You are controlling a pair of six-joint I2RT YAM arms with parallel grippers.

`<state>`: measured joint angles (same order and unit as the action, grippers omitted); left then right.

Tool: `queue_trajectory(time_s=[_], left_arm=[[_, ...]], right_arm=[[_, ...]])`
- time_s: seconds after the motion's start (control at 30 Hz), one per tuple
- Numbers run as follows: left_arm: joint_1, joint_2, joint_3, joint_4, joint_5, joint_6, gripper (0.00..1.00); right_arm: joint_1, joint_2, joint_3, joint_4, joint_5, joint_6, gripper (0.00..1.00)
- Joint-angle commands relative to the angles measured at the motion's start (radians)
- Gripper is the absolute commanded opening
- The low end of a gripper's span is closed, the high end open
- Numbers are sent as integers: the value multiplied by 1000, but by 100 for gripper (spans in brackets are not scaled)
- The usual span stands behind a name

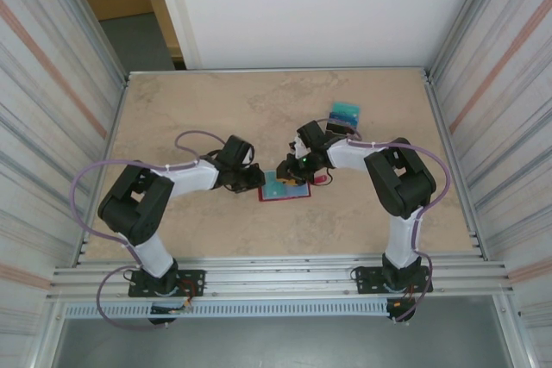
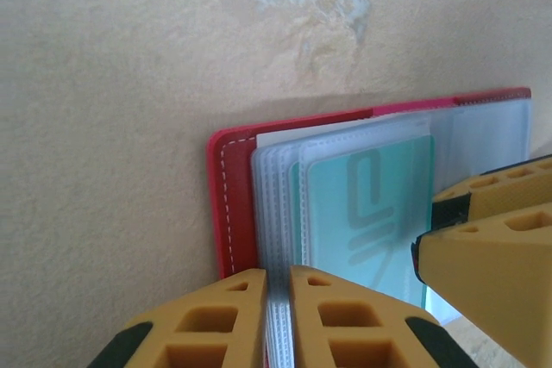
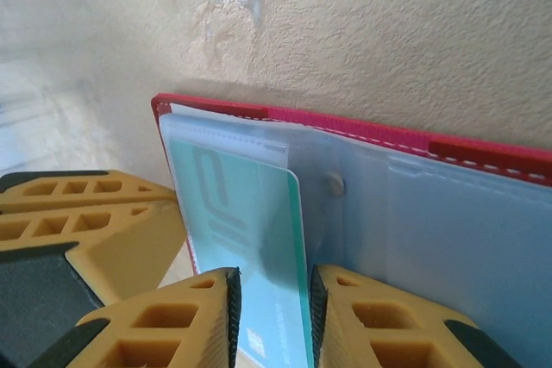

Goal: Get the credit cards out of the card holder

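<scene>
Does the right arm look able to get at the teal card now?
Likely yes: the right gripper sits open over the teal card, its end exposed, and the left gripper pins the red card holder.

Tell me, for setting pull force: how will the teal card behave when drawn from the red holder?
The teal card looks flat and thin, so probably stiff and light. Its smooth face may slip. The card holder's soft clear pockets may drag along.

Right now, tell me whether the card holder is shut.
No, the red card holder lies open, clear pockets and teal credit card exposed.
</scene>
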<state>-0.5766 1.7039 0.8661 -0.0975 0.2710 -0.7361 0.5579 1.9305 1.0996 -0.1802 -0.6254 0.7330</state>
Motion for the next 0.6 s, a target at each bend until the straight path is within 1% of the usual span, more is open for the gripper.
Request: queue_trajectory(time_s=[0.0,0.17,0.57], left_arm=[[13,22,20,-52,-29,17,14],[28,11,27,-69,-37,28,14],[30,10,11,-69,-36,25,14]], right_arm=[[-8,-24,-28,120,-109,61,28],[-18,-37,-48,167,-138,86,28],[-27,-64,-52,171,-143,93,26]])
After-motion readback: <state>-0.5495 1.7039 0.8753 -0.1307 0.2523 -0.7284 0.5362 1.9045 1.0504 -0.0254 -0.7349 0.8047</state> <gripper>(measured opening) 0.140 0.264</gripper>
